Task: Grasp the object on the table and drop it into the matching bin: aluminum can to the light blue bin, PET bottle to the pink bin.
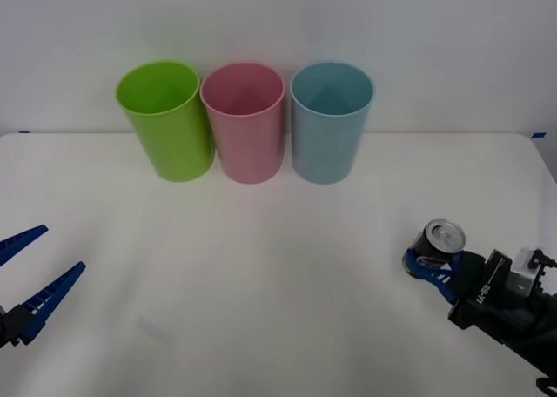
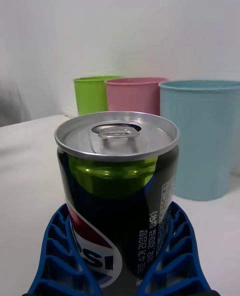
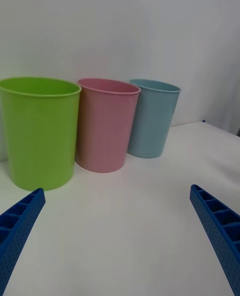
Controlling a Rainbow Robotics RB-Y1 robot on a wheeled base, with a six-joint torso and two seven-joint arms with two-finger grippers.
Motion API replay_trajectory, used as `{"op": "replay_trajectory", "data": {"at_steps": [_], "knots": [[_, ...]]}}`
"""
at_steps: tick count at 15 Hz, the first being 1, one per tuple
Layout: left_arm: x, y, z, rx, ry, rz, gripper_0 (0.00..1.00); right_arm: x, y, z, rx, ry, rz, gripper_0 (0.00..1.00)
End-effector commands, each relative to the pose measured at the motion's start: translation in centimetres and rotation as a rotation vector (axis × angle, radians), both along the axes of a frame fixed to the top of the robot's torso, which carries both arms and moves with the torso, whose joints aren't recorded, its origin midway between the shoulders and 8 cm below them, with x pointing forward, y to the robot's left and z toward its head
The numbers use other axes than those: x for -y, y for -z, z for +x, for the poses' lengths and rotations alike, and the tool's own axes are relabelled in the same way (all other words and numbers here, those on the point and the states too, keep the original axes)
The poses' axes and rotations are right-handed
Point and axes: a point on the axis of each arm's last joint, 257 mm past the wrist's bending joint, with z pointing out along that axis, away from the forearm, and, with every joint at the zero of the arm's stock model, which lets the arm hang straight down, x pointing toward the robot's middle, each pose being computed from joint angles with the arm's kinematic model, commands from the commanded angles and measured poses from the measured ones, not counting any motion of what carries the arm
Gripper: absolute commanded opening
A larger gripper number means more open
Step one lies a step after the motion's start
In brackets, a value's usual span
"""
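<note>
We are holding the small dark grey metal can (image 1: 438,245) in our right tool (image 1: 428,266), well in front of the tall light blue plastic bin (image 1: 331,123). Our left tool (image 1: 30,279) is waiting wide open, far from that bin. The can may be slipping if we are squeezing too low.

wide bare stretch of white table (image 1: 261,310) across the middle, open between the left gripper (image 1: 35,271) with its fingers spread at the near left edge and the right gripper (image 1: 432,269) closed on the can (image 1: 439,240) at the near right. three cups in a tight row at the far side, green bin (image 1: 165,118), pink bin (image 1: 244,121), light blue bin (image 1: 331,121), the first two touching and only a thin gap before the blue, so no way through between them. open mouths clear from above, and free table between the can and the blue bin.
</note>
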Motion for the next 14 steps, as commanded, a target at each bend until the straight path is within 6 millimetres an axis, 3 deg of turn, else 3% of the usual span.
{"op": "replay_trajectory", "data": {"at_steps": [1,6,14], "knots": [[0.0,0.0,0.0,0.0,0.0,0.0,1.0,-1.1,-3.4,1.3,0.004,0.019,0.03,0.0],[0.0,0.0,0.0,0.0,0.0,0.0,1.0,-2.0,-8.9,4.0,0.018,0.055,0.093,0.0],[0.0,0.0,0.0,0.0,0.0,0.0,1.0,-4.6,-15.5,11.5,0.048,0.154,0.168,0.0]]}}
